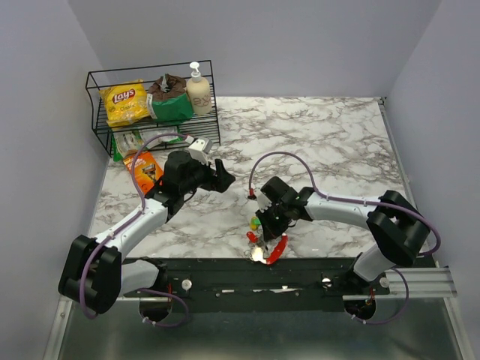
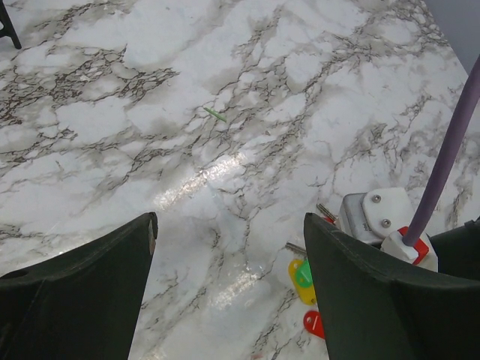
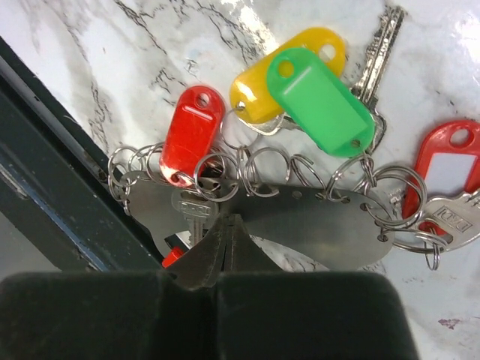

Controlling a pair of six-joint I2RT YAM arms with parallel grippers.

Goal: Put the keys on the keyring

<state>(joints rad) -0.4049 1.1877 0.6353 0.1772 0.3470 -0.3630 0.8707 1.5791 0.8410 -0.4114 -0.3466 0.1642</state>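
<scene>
The right end effector [image 3: 227, 225] is sitting fully closed over a silvery oval plate [image 3: 315, 225] strung with rings; I cannot tell whether it is nipping anything. The keys [image 3: 321, 101], tagged green, yellow and red, are crowding just beyond it, beside the red keyring [image 1: 279, 247] at the desk's [image 1: 337, 142] near edge. The left end effector [image 2: 229, 232] is hanging wide open, holding nothing. A wire basket [image 1: 97, 112] is standing far left.
</scene>
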